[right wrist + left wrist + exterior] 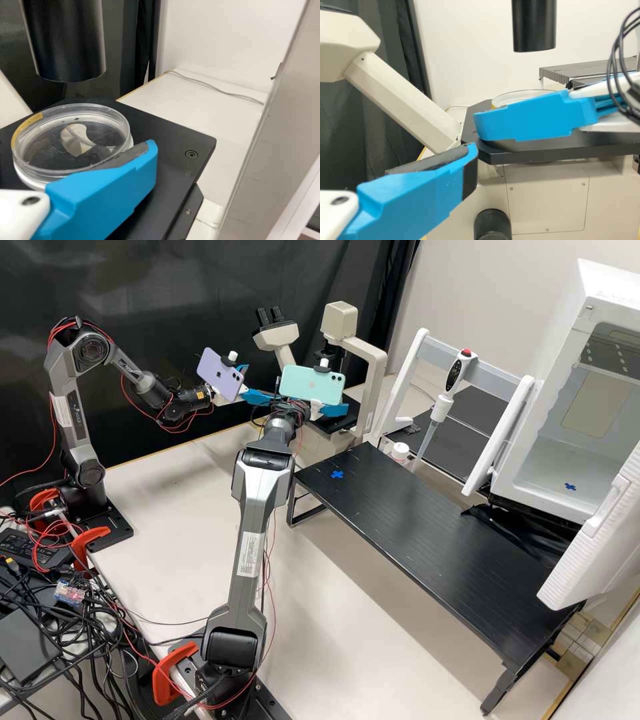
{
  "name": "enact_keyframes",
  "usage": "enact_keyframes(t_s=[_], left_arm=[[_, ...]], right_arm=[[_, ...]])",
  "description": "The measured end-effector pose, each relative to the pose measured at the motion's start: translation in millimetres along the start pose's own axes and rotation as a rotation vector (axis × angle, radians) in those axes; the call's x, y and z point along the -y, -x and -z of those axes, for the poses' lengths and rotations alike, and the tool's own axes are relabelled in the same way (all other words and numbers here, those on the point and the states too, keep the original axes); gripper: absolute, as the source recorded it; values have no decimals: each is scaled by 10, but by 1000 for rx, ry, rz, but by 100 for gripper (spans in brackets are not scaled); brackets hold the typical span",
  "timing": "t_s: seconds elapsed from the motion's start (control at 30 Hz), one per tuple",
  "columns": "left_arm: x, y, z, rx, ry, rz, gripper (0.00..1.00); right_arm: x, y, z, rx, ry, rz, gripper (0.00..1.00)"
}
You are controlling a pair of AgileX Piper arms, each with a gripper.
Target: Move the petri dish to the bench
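High view: blk curtain (200,273) across back L, w/ folds near its R edge, next to a plain off-wht wall (493,280). Lg. pale tabletop (160,527) w/ thin yellowish edge; low blk bench (427,540) w/ dk legs stands on it, soft shadow below. Wht cabinet (603,287) far R, door (600,553) open. Light's diffuse, w/ faint sheen on curtain.

The black stage (172,135) carried 1 petri dish (47,174); the black bench (427,540), on a pale table (167,513), bore 1 blue cross (337,475).
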Motion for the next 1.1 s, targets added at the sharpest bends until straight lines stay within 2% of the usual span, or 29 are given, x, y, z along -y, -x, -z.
enact_keyframes(t_s=[1.1], left_arm=[[0, 0, 0, 0, 0, 0, 100]], right_arm=[[88, -31, -94, 18, -6, 14, 0]])
